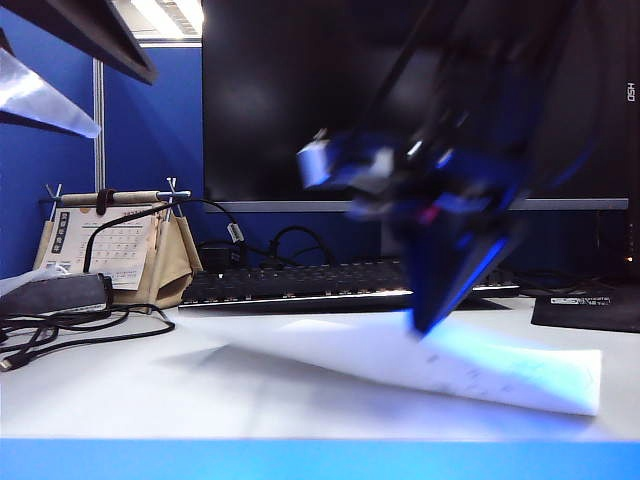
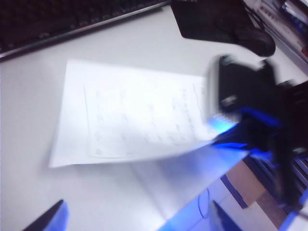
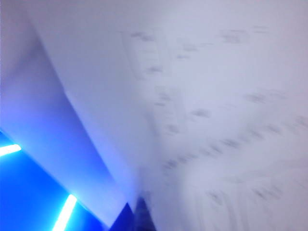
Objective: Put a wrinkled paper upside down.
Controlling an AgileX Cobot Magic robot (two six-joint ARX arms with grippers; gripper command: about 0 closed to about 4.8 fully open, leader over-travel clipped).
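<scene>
Now R gripper (image 1: 425, 325) pinching wrinkled paper (image 2: 139, 115) edge; L gripper (image 2: 137, 219) apart.

My white surface (image 1: 150, 390) has a blue front edge. Behind it stands a blue wall (image 1: 150, 120) and a big dark screen (image 1: 290, 90). Bright ceiling lights (image 1: 165, 15) shine up top.

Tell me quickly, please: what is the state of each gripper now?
Left gripper: open, holding nothing, above the table's near edge.
Right gripper: shut on the wrinkled paper, lifting its edge.
</scene>
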